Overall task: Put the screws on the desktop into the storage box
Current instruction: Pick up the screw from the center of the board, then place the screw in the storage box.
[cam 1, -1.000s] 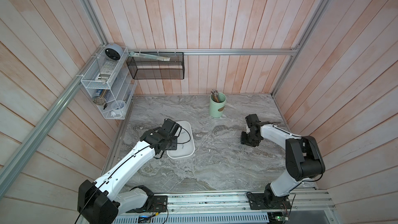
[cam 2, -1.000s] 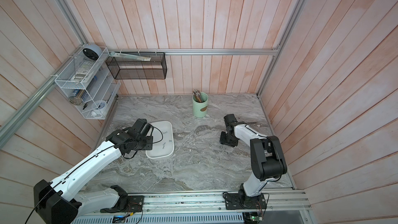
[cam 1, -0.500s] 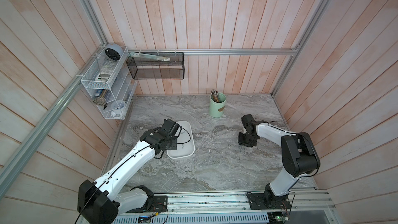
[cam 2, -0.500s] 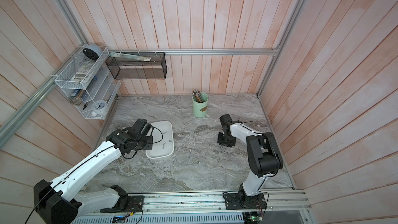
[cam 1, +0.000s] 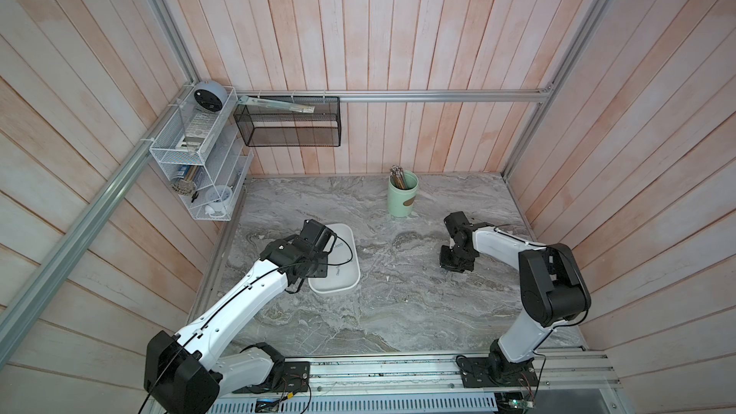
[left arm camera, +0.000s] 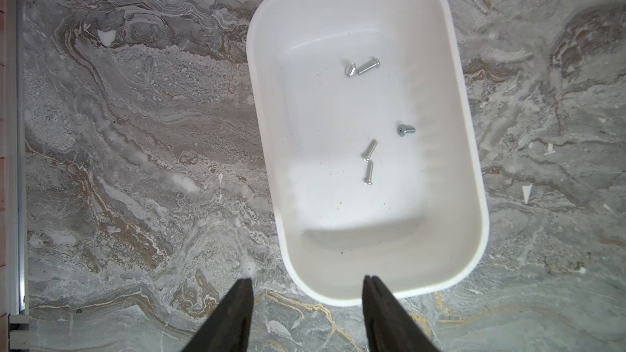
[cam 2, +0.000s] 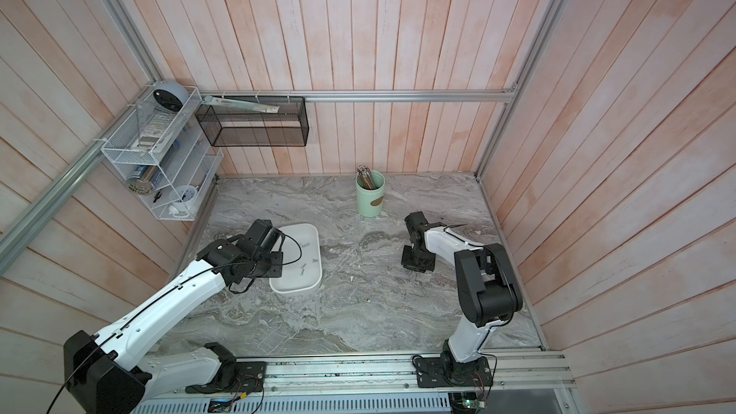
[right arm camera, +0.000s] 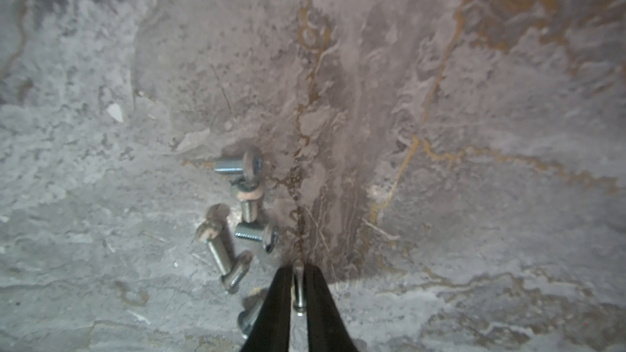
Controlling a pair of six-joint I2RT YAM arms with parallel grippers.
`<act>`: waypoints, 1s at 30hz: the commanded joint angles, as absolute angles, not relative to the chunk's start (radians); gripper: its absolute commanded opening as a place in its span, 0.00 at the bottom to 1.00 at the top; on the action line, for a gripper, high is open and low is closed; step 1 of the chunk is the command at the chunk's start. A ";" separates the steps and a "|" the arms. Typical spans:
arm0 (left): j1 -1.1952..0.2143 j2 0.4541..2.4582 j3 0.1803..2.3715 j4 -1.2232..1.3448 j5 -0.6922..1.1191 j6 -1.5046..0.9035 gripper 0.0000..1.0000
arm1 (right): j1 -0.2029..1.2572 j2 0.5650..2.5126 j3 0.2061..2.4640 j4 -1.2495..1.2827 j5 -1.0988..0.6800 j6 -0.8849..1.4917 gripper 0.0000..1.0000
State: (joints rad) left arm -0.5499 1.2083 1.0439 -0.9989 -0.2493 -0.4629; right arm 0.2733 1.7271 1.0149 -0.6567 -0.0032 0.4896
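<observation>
Right gripper had edged inward across the desktop and pinched tight on one screw; left gripper stayed halfway parted by the storage box.

The grey-and-white marbled desktop carries a white storage box on its left half and a pale green cup standing upright near the back wall. A tight cluster of screws lies directly on the right half, well apart from the box.

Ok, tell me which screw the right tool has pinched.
The screw clamped lengthwise in the right tool; the other screws lie loose on the desktop beside it, ungripped.
</observation>
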 commanded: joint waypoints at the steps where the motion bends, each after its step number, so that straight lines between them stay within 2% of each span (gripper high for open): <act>1: -0.545 1.211 1.048 -0.997 -0.273 -0.451 0.58 | 0.284 1.772 1.011 -0.676 -0.036 0.495 0.10; 7: -0.545 1.216 1.049 -0.999 -0.273 -0.451 0.58 | 0.282 1.759 1.029 -0.680 -0.020 0.476 0.00; 17: -0.545 1.210 1.051 -0.998 -0.280 -0.453 0.58 | 0.317 1.589 1.037 -0.626 -0.092 0.436 0.00; 24: -0.543 1.198 1.049 -1.003 -0.305 -0.460 0.57 | 0.489 1.556 1.132 -0.493 -0.246 0.487 0.00; 30: -0.543 1.199 1.048 -1.004 -0.308 -0.461 0.58 | 0.664 1.713 1.280 -0.338 -0.343 0.570 0.00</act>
